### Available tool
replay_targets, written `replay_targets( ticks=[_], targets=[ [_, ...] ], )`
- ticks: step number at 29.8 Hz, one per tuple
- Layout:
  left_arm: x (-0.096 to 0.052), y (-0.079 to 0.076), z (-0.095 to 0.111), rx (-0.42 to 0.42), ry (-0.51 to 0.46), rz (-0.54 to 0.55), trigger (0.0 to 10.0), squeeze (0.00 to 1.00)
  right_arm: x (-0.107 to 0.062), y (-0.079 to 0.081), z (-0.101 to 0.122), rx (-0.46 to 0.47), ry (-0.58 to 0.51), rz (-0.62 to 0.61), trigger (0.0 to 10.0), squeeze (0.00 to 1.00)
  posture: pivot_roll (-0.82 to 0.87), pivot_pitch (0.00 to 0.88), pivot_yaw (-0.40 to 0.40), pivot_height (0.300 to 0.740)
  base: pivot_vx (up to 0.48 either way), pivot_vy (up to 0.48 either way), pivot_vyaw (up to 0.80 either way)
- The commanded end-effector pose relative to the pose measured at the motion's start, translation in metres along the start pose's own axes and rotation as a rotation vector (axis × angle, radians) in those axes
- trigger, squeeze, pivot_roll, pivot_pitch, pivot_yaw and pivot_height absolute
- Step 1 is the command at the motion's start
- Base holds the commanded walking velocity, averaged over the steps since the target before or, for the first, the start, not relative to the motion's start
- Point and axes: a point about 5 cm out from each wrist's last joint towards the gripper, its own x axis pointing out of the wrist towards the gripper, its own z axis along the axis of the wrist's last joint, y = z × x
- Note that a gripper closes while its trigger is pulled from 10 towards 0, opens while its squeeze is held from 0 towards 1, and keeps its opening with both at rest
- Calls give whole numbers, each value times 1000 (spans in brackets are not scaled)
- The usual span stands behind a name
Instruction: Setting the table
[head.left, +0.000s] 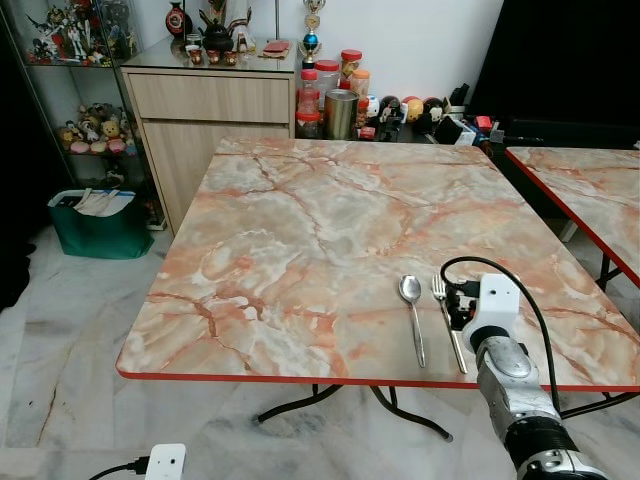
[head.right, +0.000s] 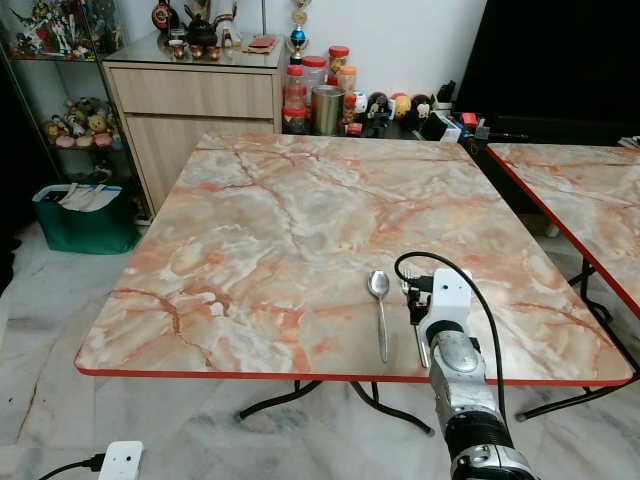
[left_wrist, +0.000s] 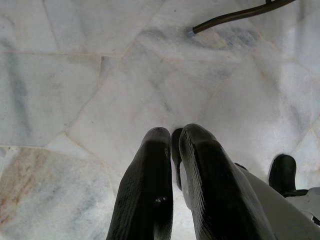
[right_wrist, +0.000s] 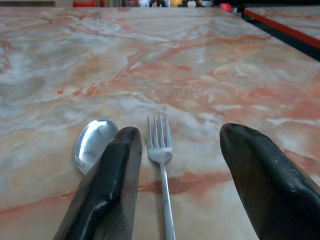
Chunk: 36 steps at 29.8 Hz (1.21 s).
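Fork (right_wrist: 161, 150) lies beside spoon (right_wrist: 92, 145) on the surface (head.left: 300, 230); our right gripper (right_wrist: 180, 165) straddles it, jaws released; left gripper (left_wrist: 172, 150) clenched

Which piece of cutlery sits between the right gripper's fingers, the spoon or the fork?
The fork. It lies on the table between the open right gripper's fingers; the spoon lies outside them, on the robot's left.

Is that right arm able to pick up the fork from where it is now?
Probably yes. The right gripper hangs open just over the fork, one finger on each side, with nothing between. The spoon lies close beside it but apart.
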Motion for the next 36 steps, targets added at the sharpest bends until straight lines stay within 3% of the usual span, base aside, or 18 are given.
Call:
replay_targets(
  ticks=[1,11,25,36],
  targets=[
    [-1,0,-2,3,4,1,10000,0,2,3,1,7,-3,7,10000,0,44,4,-68,740,0,0,0],
    [-1,0,-3,-1,1,1,10000,0,1,-10,-12,-10,74,-11,10000,0,55,23,-68,740,0,0,0],
    [-2,2,-5,2,-3,6,10000,0,8,2,-3,1,67,39,10000,0,76,20,-73,740,0,0,0],
    [-3,2,-10,5,0,2,10000,0,8,-1,-6,-5,99,30,10000,0,91,38,-83,740,0,0,0]
  ],
)
